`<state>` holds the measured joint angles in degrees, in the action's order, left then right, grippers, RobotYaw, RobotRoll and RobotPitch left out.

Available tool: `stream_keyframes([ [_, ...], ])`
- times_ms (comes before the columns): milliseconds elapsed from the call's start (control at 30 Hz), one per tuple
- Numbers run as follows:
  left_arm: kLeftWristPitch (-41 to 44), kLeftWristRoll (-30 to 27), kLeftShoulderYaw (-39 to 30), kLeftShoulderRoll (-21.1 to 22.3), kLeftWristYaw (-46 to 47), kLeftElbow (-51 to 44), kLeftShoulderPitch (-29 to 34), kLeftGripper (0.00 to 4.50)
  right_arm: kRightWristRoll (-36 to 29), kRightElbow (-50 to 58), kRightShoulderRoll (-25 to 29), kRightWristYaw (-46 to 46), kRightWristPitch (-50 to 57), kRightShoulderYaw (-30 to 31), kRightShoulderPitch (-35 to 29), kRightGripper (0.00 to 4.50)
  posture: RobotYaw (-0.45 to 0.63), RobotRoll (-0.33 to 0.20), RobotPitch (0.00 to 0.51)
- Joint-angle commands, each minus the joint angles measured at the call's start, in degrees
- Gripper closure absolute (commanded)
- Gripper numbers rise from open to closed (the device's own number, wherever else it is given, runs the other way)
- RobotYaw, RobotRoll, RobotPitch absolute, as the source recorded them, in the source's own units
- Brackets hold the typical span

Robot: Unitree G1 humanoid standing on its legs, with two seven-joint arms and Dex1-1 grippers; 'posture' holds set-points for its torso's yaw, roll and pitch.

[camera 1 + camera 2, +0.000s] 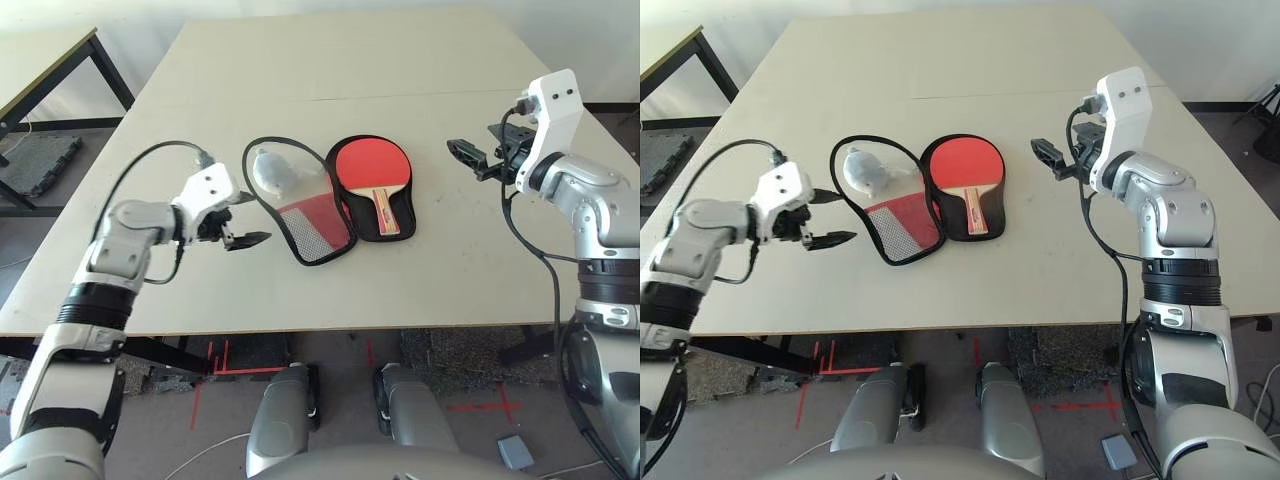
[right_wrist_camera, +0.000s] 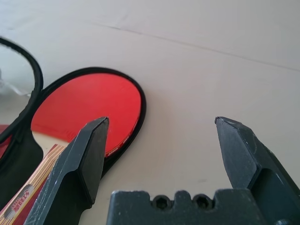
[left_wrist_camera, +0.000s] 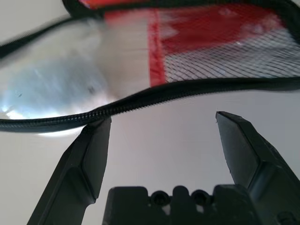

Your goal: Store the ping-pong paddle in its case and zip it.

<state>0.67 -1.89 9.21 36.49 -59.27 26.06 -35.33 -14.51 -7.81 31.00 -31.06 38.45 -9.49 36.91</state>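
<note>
Spread open on the pale worktop (image 1: 470,285), the paddle-shaped case (image 1: 303,243) could slide or spring back if its clear-windowed cover is pushed instead of lifted. The ping-pong paddle (image 1: 373,165) lies in the case's black-lined half, handle toward the robot; a hard tug might tip it out, leaving its edge to jam the zipper. The left gripper (image 3: 164,117), beside the cover's rim, and the right gripper (image 2: 162,119), off past the paddle, hold their fingers wide and empty; a shallow pinch may slip.
</note>
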Motion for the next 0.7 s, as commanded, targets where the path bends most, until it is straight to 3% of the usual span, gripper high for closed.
stream_keyframes([
  [33,-2.0,0.3,-0.1,-2.8,1.5,2.5,-3.3,0.0,-0.7,0.8,-0.2,0.5,0.7,-0.4,-1.6,0.01,0.06,0.0,0.104],
  [267,-0.4,-3.4,-1.9,-9.2,2.0,3.8,-8.5,0.0,-2.3,0.9,0.1,0.5,2.9,-1.4,-3.4,0.01,0.06,0.0,0.105],
  [700,-3.7,-1.0,0.0,-24.4,7.4,14.6,-17.5,0.0,-6.2,5.8,-2.7,3.5,9.1,-2.7,-8.3,0.01,0.02,0.0,0.11],
])
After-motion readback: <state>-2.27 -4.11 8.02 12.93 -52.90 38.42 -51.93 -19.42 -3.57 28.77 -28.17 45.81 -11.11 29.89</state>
